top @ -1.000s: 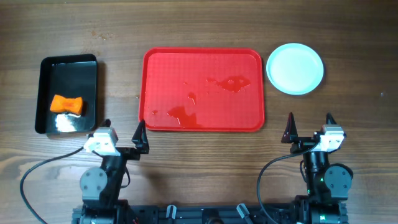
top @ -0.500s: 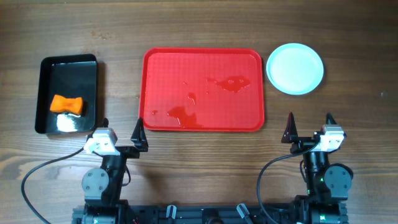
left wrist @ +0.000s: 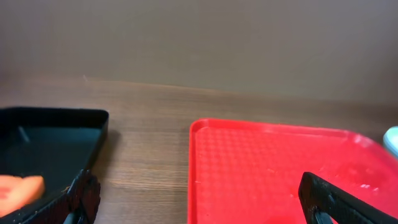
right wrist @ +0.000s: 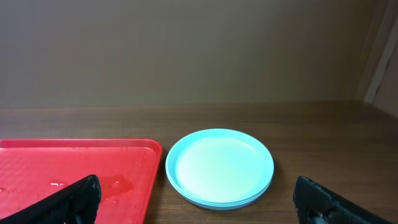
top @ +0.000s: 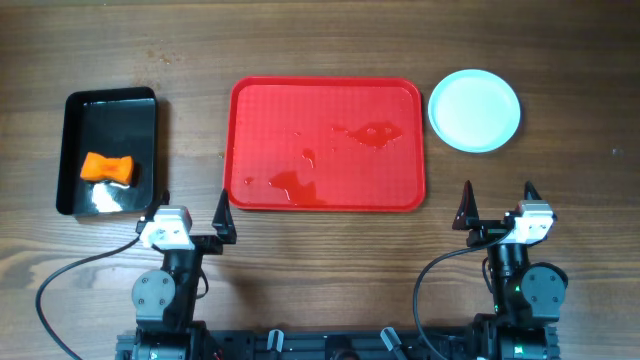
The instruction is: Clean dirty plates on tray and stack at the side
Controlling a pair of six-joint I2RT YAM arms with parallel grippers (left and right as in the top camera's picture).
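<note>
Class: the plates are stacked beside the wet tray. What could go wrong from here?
Puddles lie on the tray; tilting or lifting it would probably spill liquid onto the table. The plates sit stacked close beside the tray's far right corner, so shifting the tray might knock them.

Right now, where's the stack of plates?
In the overhead view, the plates sit stacked just right of the tray, ahead of the right gripper.
</note>
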